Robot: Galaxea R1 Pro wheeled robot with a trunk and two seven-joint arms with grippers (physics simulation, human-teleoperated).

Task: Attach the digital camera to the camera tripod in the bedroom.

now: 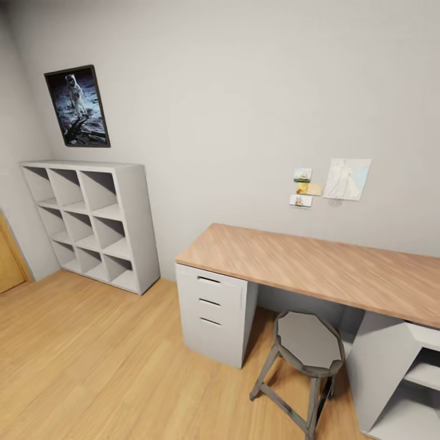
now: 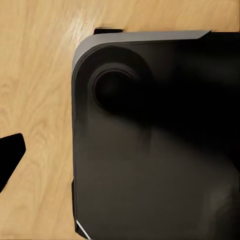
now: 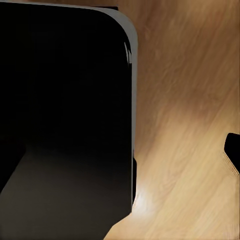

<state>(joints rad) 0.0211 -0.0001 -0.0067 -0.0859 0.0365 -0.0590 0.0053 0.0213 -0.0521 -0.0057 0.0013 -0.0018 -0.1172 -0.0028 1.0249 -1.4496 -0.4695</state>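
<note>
While the head view looks across a grey-walled room, both wrist views look down on light wood floor (image 2: 40, 75) beside a large black rounded body of the robot (image 2: 160, 140), its corner also dark in the right wrist view (image 3: 65, 115). From the head, a wood worktop (image 1: 318, 266) runs along the wall, with a white drawer unit (image 1: 214, 311) under its near end and a grey stool (image 1: 305, 351) just beside that unit, partly tucked beneath the worktop. Left of the drawer unit, well apart, a white cube shelf (image 1: 131, 226) stands against the wall; its compartments look bare. Above the shelf hangs a framed astronaut poster (image 1: 77, 106). Above the worktop, a few small notes (image 1: 304, 187) and a pale sketch sheet (image 1: 347, 179) are pinned to the wall. An oak door edge (image 1: 9, 263) shows left of the shelf. A black tip at the frame edge of the left wrist view (image 2: 10, 155) and another in the right wrist view (image 3: 232, 150) may be finger parts, so I cannot tell how far either tool is open or whether it holds anything. Where the camera and tripod lie relative to either tool cannot be told.
</note>
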